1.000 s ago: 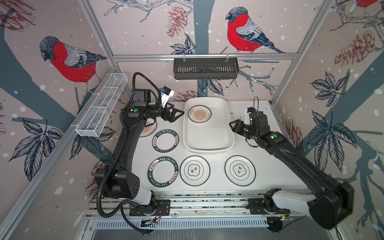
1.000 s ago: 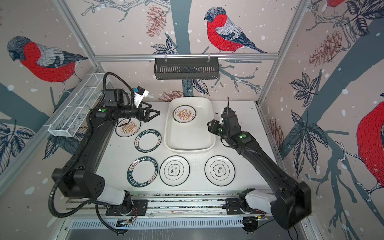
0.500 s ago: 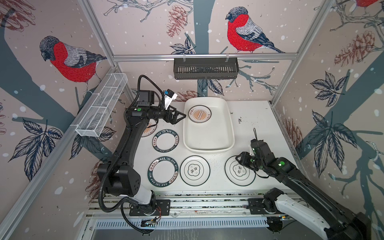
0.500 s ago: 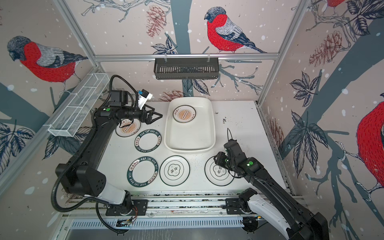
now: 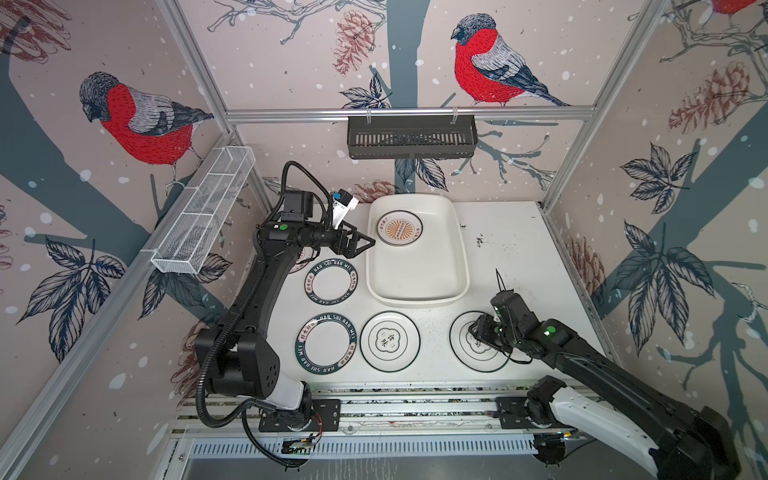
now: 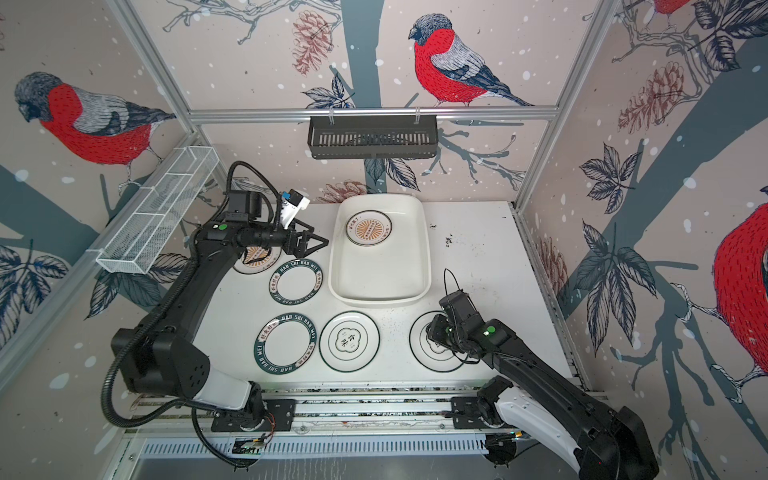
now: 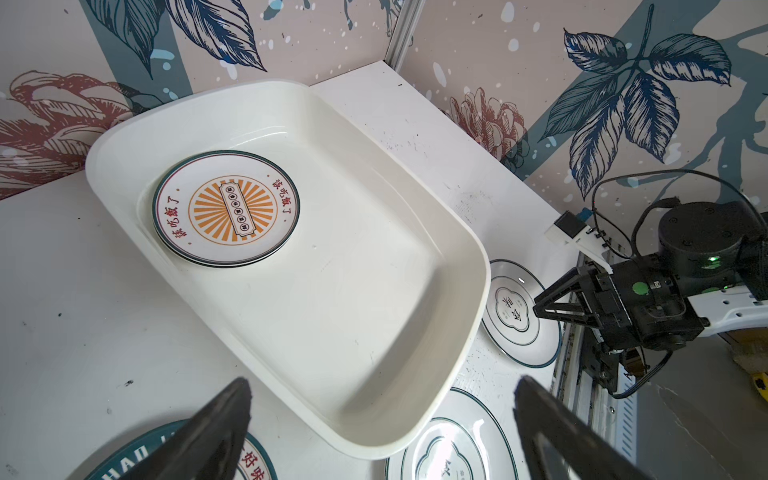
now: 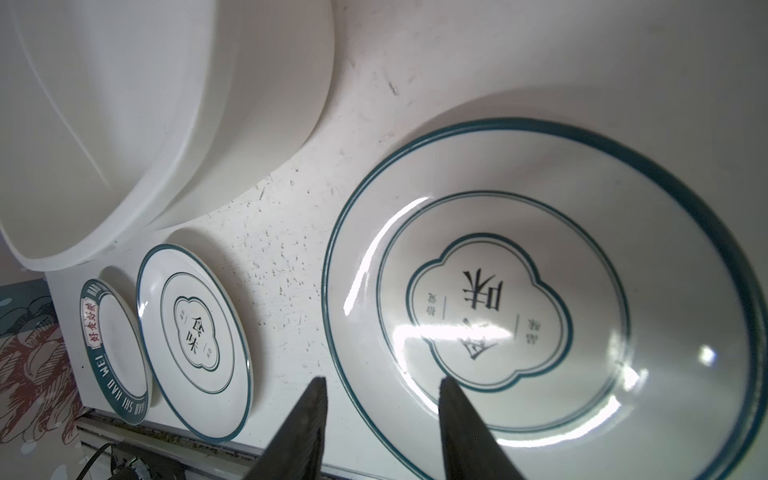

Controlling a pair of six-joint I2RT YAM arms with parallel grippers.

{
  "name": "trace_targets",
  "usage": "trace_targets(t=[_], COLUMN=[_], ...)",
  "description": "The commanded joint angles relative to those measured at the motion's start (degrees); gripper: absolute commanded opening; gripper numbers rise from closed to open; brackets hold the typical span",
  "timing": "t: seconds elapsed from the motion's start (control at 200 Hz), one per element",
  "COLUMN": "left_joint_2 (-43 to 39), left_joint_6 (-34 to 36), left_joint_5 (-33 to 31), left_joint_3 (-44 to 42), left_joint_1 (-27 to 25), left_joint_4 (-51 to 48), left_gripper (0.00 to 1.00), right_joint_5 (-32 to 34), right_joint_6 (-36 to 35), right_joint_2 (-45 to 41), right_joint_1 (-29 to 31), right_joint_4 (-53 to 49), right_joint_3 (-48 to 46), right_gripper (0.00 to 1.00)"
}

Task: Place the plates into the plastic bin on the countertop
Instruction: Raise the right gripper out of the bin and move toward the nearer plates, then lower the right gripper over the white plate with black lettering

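Within the last second the right arm has swung from beside the large shallow cream-white plastic bin [image 5: 417, 297] to the near right of the speckled white tabletop [image 5: 519, 257]. The right end effector [image 8: 380, 388] now hangs low over the small round white plate with a thin dark rim and centre emblem [image 8: 540, 291]. I take this as the start of the next pick-up.

Its jaws are partly open and straddle that plate's rim, one finger outside and one above the well, gripping nothing. The arm lies low, with the forearm reaching left from its near-right base.

The left arm has hardly moved. It stretches to the far side, and the left end effector [image 7: 386, 415] is held level at the bin's left rim, spread wide and empty.

An orange sunburst plate [image 5: 400, 228] lies in the bin's far end, apparently on top of another. Still on the tabletop are:
- a second emblem plate [image 5: 390, 341];
- two dark lettered-rim plates [image 5: 331, 279];
- a sunburst plate under the left arm [image 6: 255, 257].
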Motion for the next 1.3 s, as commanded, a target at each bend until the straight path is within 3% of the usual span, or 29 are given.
trace_targets(t=[0.0, 0.235, 0.525, 0.786, 1.296], left_joint_2=[-0.12, -0.69, -2.05, -2.24, -1.89], left_joint_6=[1.11, 0.76, 0.8, 0.59, 0.08], left_joint_5=[1.7, 2.12, 1.46, 1.61, 1.61], left_joint_3=[-0.17, -1.09, -2.16, -2.57, -2.41], left_joint_1=[-0.06, -0.11, -0.19, -0.19, -0.45], left_joint_4=[1.06, 1.47, 1.42, 1.41, 1.65], left_gripper=[0.98, 0.98, 0.98, 0.98, 0.97], right_joint_5=[-2.61, 5.23, 17.83, 20.4, 22.51], right_joint_6=[-1.03, -0.71, 1.38, 3.63, 5.8], right_joint_2=[0.63, 8.24, 21.59, 30.01, 30.08], right_joint_1=[4.02, 19.12, 28.49, 31.85, 28.83], right_joint_4=[3.65, -1.06, -11.22, -13.32, -12.48], right_joint_3=[1.63, 7.59, 15.15, 15.43, 11.38], right_gripper=[0.46, 0.49, 0.52, 0.54, 0.56])
